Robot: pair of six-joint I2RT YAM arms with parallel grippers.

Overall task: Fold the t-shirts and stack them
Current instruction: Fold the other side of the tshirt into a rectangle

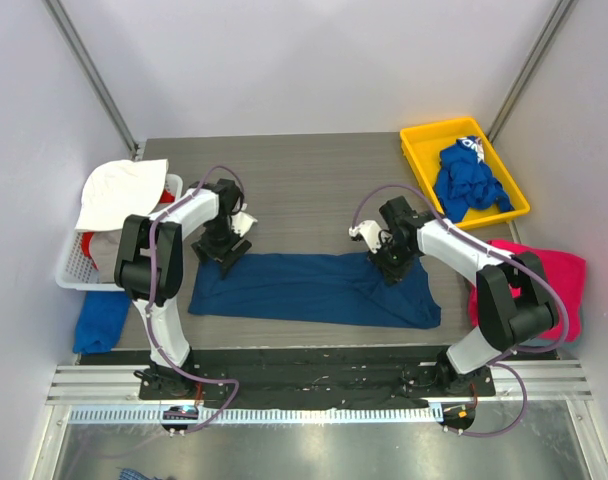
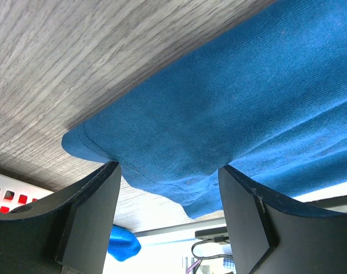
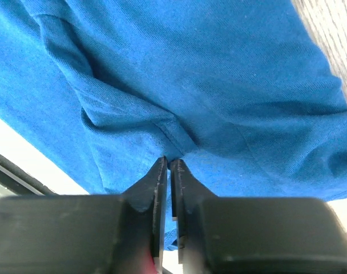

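A dark blue t-shirt (image 1: 304,290) lies as a long folded strip across the near part of the table; no print shows. My left gripper (image 1: 222,256) is open at its far left corner, the jaws straddling the hem (image 2: 168,167) of the shirt (image 2: 219,103). My right gripper (image 1: 389,270) is shut on a pinched fold (image 3: 169,160) of the same shirt (image 3: 190,68) near its far right edge. A royal-blue tee with white lettering (image 1: 469,180) lies crumpled in a yellow bin (image 1: 416,150). A magenta-pink tee (image 1: 544,280) lies at the right table edge.
A white basket (image 1: 69,265) at the left holds a white cloth (image 1: 119,195) and something red. A bright blue cloth (image 1: 102,318) hangs off the near left corner and also shows in the left wrist view (image 2: 123,242). Grey walls enclose the table.
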